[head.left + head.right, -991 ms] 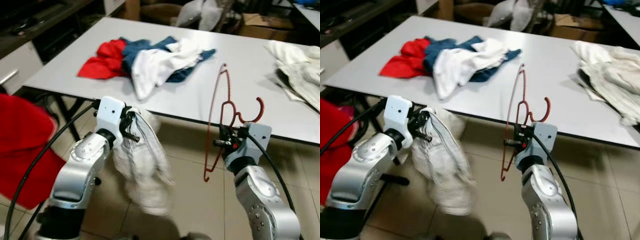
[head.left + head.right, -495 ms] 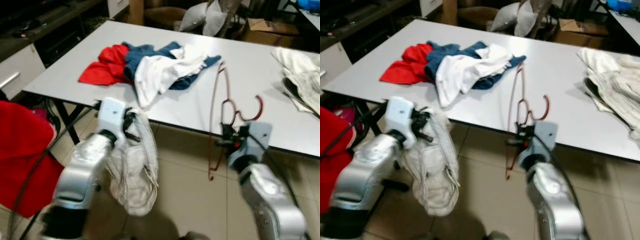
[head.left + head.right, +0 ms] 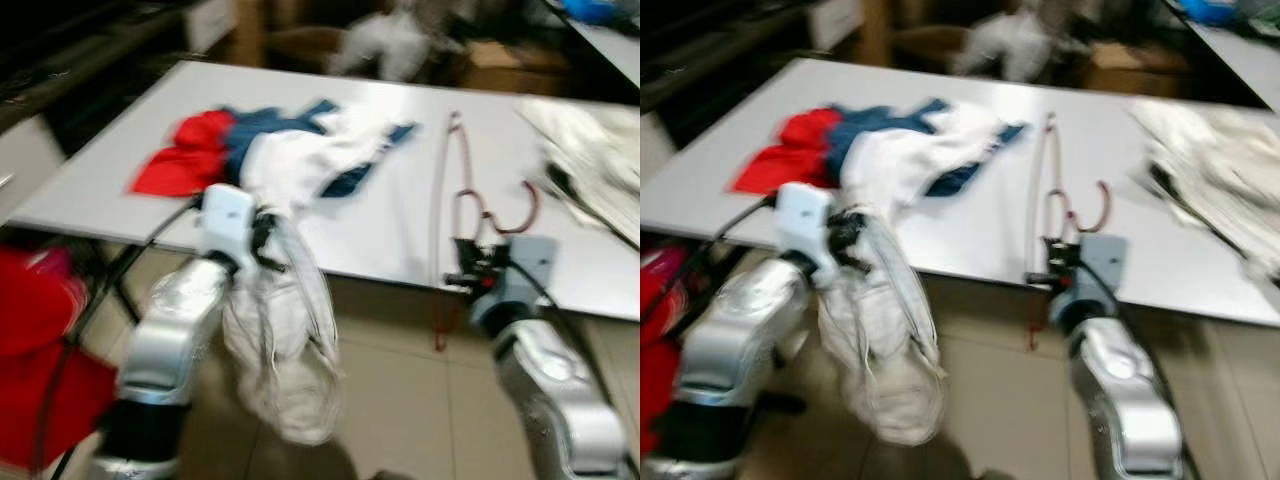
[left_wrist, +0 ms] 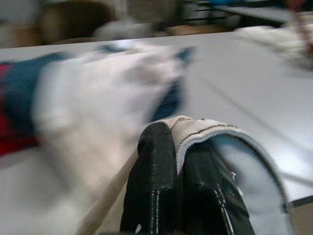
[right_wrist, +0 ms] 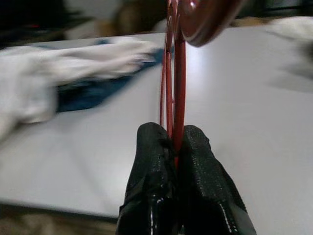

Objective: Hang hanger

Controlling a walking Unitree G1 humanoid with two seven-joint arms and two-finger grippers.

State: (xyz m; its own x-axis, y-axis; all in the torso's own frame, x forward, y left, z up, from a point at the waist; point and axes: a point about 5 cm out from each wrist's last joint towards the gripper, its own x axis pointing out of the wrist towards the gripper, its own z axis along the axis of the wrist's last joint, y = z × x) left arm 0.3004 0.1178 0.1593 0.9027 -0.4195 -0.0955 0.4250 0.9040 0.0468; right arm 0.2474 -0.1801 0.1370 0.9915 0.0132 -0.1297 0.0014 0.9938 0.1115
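A thin dark red hanger (image 3: 448, 205) stands upright in front of the table's near edge, its hook (image 3: 519, 212) curling to the right. My right gripper (image 3: 466, 280) is shut on the hanger (image 5: 174, 88) near its lower part. My left gripper (image 3: 266, 243) is shut on the collar of a whitish garment (image 3: 283, 345), which hangs down below the table edge toward the floor. The left wrist view shows its black fingers (image 4: 159, 181) pinching the garment's hem (image 4: 205, 131). The views are blurred by motion.
A grey table (image 3: 400, 215) stands ahead with a pile of red, blue and white clothes (image 3: 270, 150) at its left and pale clothes (image 3: 590, 150) at its right. Something red (image 3: 35, 360) sits low on my left. Tiled floor lies below.
The whole view has shifted and blurred, so the camera has moved. The hanging garment swings under my left gripper. Both grips stay as they were.
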